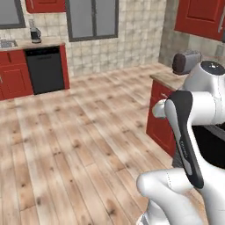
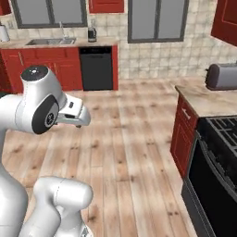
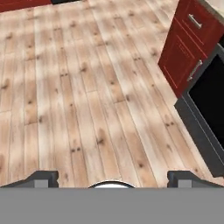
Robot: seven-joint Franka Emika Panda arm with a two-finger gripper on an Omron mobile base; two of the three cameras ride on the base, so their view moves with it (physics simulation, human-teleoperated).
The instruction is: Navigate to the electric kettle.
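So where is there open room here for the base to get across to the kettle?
The wood floor lies bare between the near red cabinet with the stove and the far counter bearing the electric kettle. The near countertop corner holds the toaster.

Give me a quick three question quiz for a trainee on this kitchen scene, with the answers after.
1. True or false: the electric kettle stands on the far counter above the black dishwasher.
2. Multiple choice: what sits on the near counter by the stove? A) a blender B) the toaster C) a pot
3. Fill in: the gripper hangs over bare wooden ____, its fingertips set wide apart.

Key: 1 true; 2 B; 3 floor. The kettle is across the room, with open floor between it and the robot.
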